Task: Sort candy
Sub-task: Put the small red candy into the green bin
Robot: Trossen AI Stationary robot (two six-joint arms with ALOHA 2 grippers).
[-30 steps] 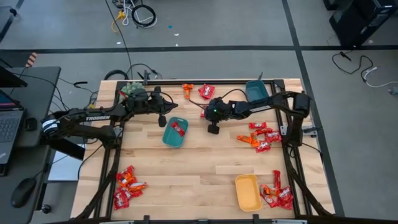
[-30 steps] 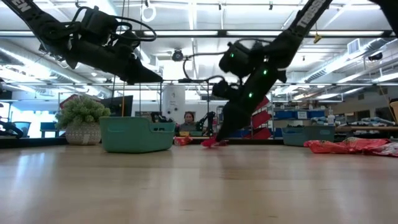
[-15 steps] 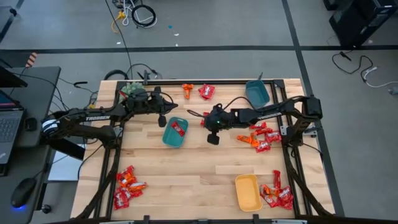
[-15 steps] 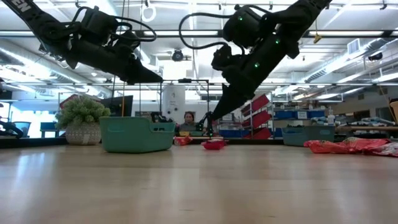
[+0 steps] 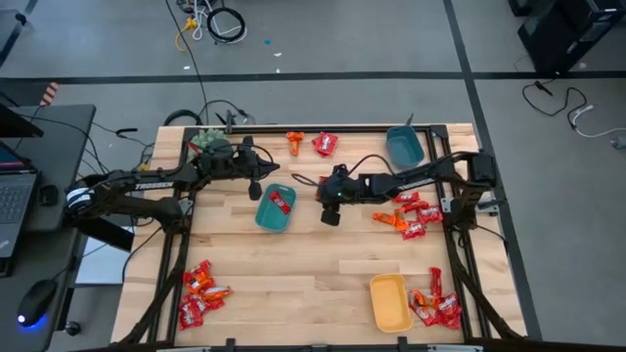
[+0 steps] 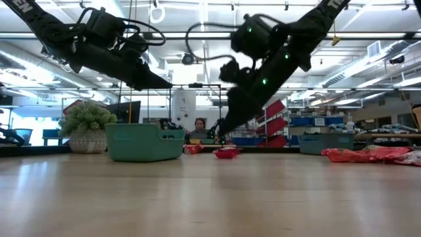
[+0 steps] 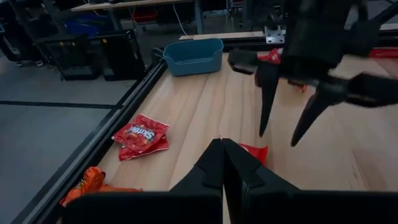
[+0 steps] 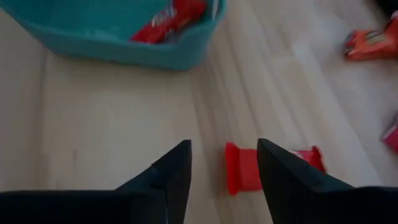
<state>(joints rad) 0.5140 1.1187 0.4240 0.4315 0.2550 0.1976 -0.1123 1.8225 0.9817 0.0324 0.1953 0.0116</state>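
A small red candy point(image 8: 249, 169) lies flat on the wood to the right of the teal tray point(image 5: 276, 207), which holds another red candy point(image 5: 282, 201). My right gripper point(image 8: 224, 144) hangs open a little above the loose candy, slanting down; one fingertip stands over its end without touching it. The left wrist view shows the same open fingers point(image 7: 278, 137) above the candy point(image 7: 254, 152). My left gripper point(image 7: 222, 144) is shut and empty. It hovers over the teal tray's far left corner point(image 5: 256, 188).
A blue tray point(image 5: 404, 147) stands at the far right and a yellow tray point(image 5: 390, 302) at the near right. Candy heaps lie at the near left point(image 5: 201, 291), right point(image 5: 411, 215), near right point(image 5: 435, 305) and far edge point(image 5: 325, 145). A green plant point(image 5: 205, 140) sits far left.
My right gripper was down at the red candy on the table. It has risen off it, drifted toward the teal tray and the near edge, and opened. The candy stays flat on the wood.
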